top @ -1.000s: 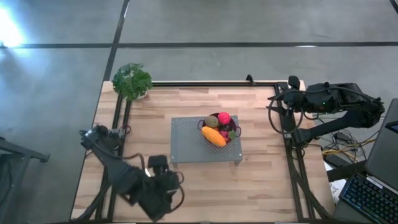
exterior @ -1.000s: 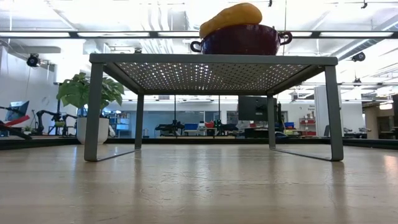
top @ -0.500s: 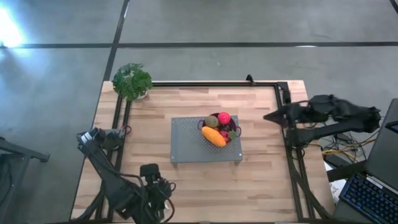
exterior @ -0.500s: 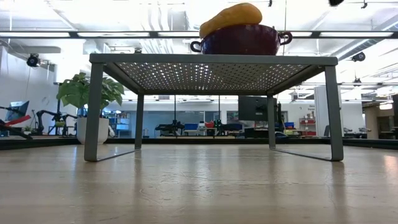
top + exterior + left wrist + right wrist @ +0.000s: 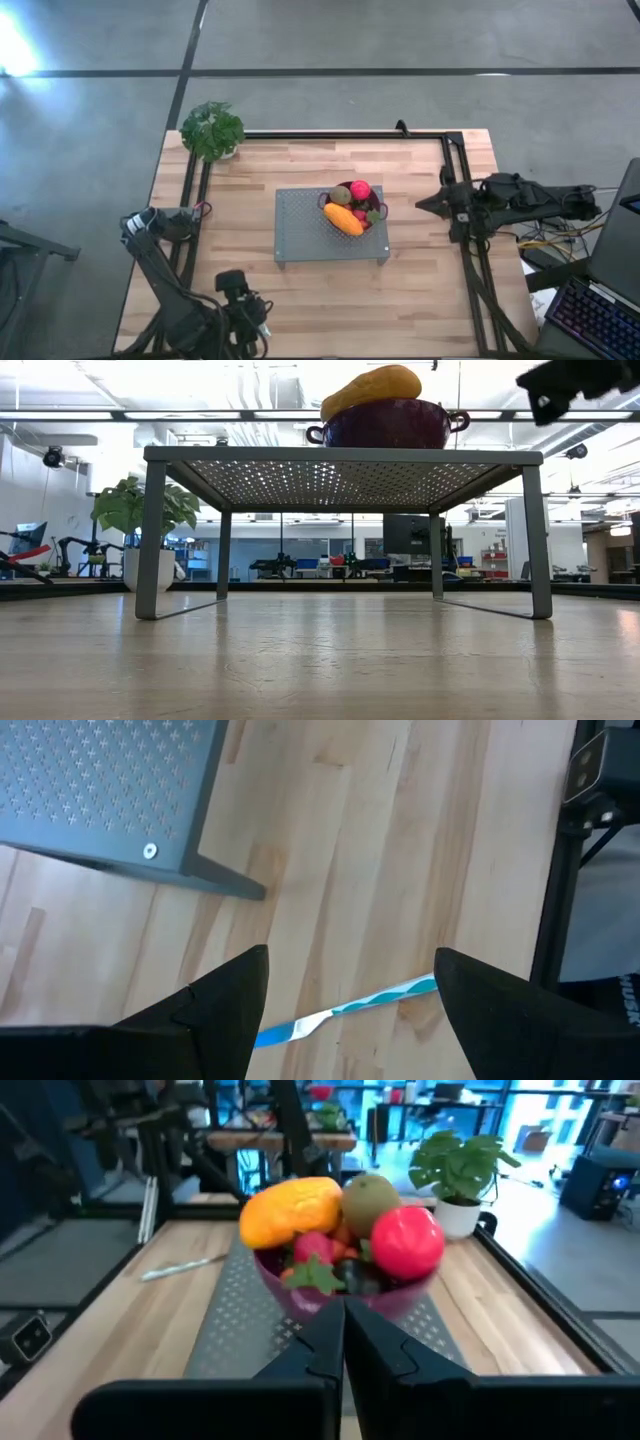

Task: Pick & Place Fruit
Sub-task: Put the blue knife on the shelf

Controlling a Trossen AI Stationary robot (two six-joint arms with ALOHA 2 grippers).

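Observation:
The fruit lies heaped in a purple bowl (image 5: 372, 222) that stands on a grey perforated stand (image 5: 300, 228) at mid-table. On top are an elongated orange piece (image 5: 343, 219), a pink-red ball (image 5: 408, 1242) and a brown-green oval (image 5: 370, 1198). My right gripper (image 5: 342, 1342) hovers level to the bowl's right, shut and empty; in the high view my right gripper (image 5: 424, 203) is clear of the stand. My left gripper (image 5: 350, 965) hangs open over the table's near part, holding nothing, with a blue-and-white knife (image 5: 345, 1008) lying on the wood below it.
A potted plant (image 5: 212, 130) stands at the far left corner. Black frame rails (image 5: 470, 270) run along the table's sides. Bare wood (image 5: 330, 300) lies in front of the stand. The room behind holds other benches and equipment.
My right gripper has swung down from the far right corner toward the stand's right side and tipped from slanting down to nearly level, coming into the low view's top right. My left gripper has sunk a little near the front edge. The fruit and the bowl have stayed put.

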